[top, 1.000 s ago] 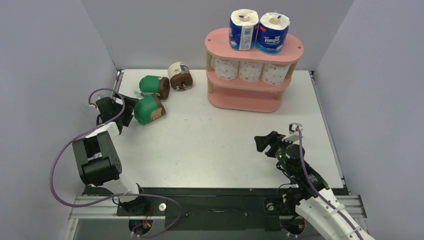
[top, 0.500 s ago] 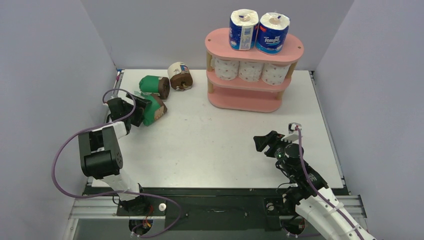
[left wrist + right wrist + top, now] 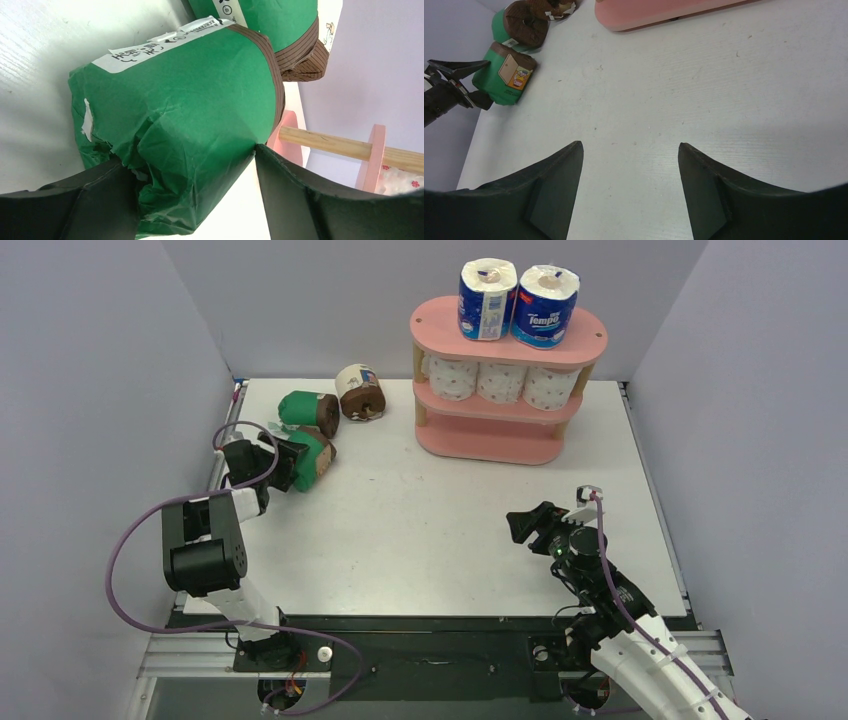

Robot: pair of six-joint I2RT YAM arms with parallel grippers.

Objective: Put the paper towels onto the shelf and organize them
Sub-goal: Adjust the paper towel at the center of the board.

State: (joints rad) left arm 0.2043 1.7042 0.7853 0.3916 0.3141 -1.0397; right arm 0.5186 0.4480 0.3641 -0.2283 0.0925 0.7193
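Note:
A green-wrapped brown roll (image 3: 312,458) lies on its side at the table's left; it fills the left wrist view (image 3: 190,95). My left gripper (image 3: 290,462) is open, its jaws on either side of the roll's crumpled end, the right fingertip touching it. A second green roll (image 3: 308,412) and a cream-wrapped roll (image 3: 360,392) lie just behind. The pink shelf (image 3: 440,325) stands at the back, with two blue-white rolls (image 3: 487,298) on top and three pink-dotted white rolls (image 3: 500,382) on the middle board. My right gripper (image 3: 522,525) is open and empty above bare table.
The shelf's bottom board (image 3: 490,440) carries nothing. The grey side wall stands close on the left of my left arm. The right wrist view shows the near green roll (image 3: 506,75) and the shelf's base (image 3: 664,10) far ahead.
My left gripper has moved right and forward onto the near green roll, nudging it slightly right. The right arm has not moved.

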